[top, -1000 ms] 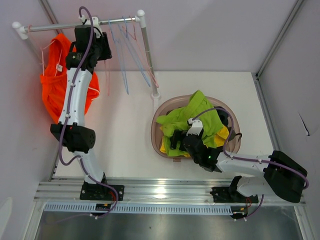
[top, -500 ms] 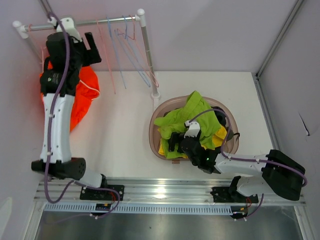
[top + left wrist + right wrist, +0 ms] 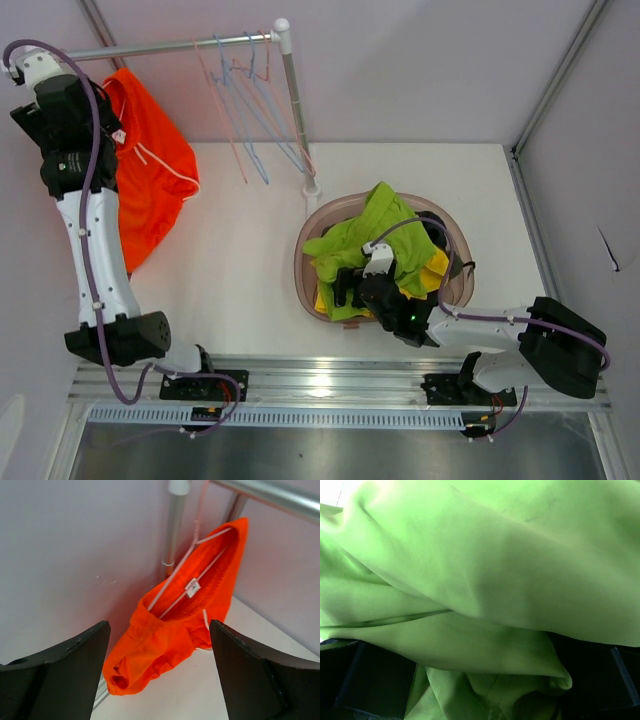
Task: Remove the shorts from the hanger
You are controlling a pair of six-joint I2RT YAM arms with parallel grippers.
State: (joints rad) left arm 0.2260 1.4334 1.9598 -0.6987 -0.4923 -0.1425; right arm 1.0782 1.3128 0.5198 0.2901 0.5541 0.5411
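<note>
**Orange shorts the last pair hanging on the clothes rail**

Orange shorts hang from a thin hanger at the left end of the clothes rail. Their waistband is stretched over the hanger's arms, with the white tag facing out. That stretch is what holds them up, so the waistband probably has to slip off one arm before they come free.

The left gripper sits in front of the rail's left part and looks across it at the shorts. Its jaws are spread wide and hold nothing. That looks like lining up for a grasp with the cloth framed between the fingers.

Several empty hangers dangle toward the right end of the rail. Just beyond the foot of the rail's right post is a basket holding the lime green shorts on top and a yellow pair beneath.

The right gripper rests low in that pile. Its wrist view shows green fabric draped across widely parted fingers, so it is pinching nothing, probably after letting go of a pair. By this layout, one pair remains to be removed.
</note>
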